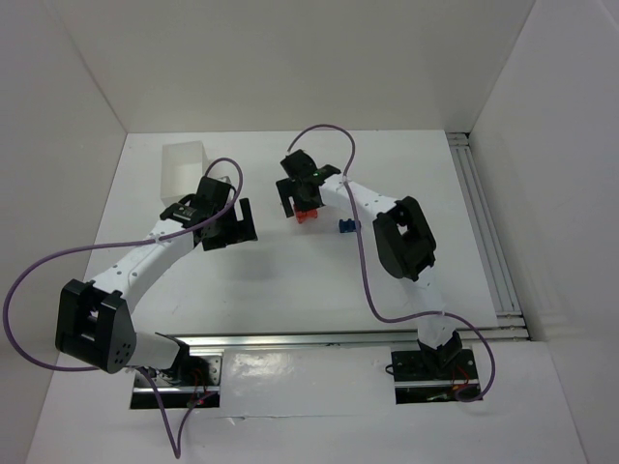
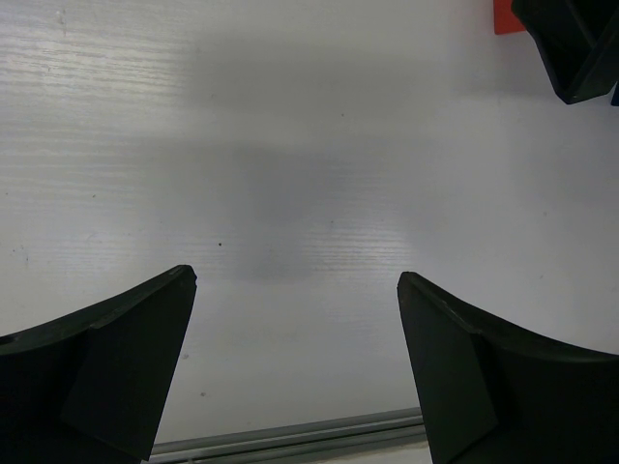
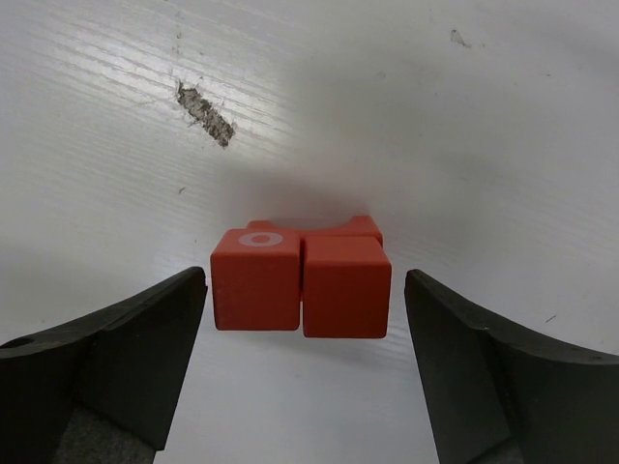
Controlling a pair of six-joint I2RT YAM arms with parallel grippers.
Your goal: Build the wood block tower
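Two red-orange cubes (image 3: 301,281) sit side by side on the white table, the left one marked with a white ring; a notched red-orange block (image 3: 334,229) lies right behind them. My right gripper (image 3: 305,280) is open with a finger on each side of the cubes, not touching them. In the top view the red blocks (image 1: 308,216) sit under the right gripper (image 1: 298,198), and a notched blue block (image 1: 346,226) lies just to their right. My left gripper (image 1: 237,224) is open and empty over bare table, left of the blocks. A red corner (image 2: 507,16) shows in the left wrist view.
A translucent white box (image 1: 185,172) stands at the back left, beside the left wrist. A scuff mark (image 3: 205,113) is on the table beyond the blocks. An aluminium rail (image 1: 329,338) runs along the near edge. White walls enclose the table.
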